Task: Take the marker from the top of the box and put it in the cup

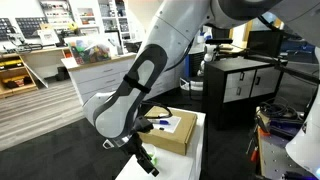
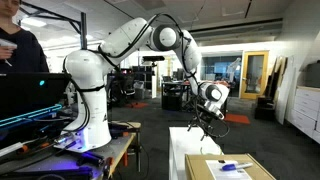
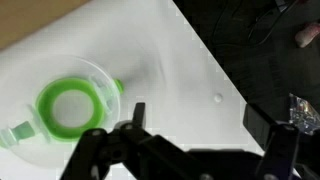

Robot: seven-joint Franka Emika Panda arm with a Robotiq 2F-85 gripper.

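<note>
The tan box [image 1: 176, 133] lies on the white table [image 1: 196, 160], with a white label on top. The dark blue marker [image 1: 161, 126] lies on that label; box [image 2: 228, 170] and marker [image 2: 233, 166] show in both exterior views. The light-green translucent cup [image 3: 68, 108] stands upright on the table and shows in the first exterior view, below my gripper, and in the wrist view, at the left, beside my left finger. My gripper [image 3: 200, 120] is open and empty, fingers spread over bare table to the right of the cup. In an exterior view my gripper [image 1: 146, 158] hangs low, just in front of the box.
A black cabinet [image 1: 240, 85] with white drawer fronts stands behind the table. The table's right edge [image 3: 215, 70] runs diagonally in the wrist view, with dark floor beyond it. A person [image 2: 20, 50] stands at the far left by a monitor.
</note>
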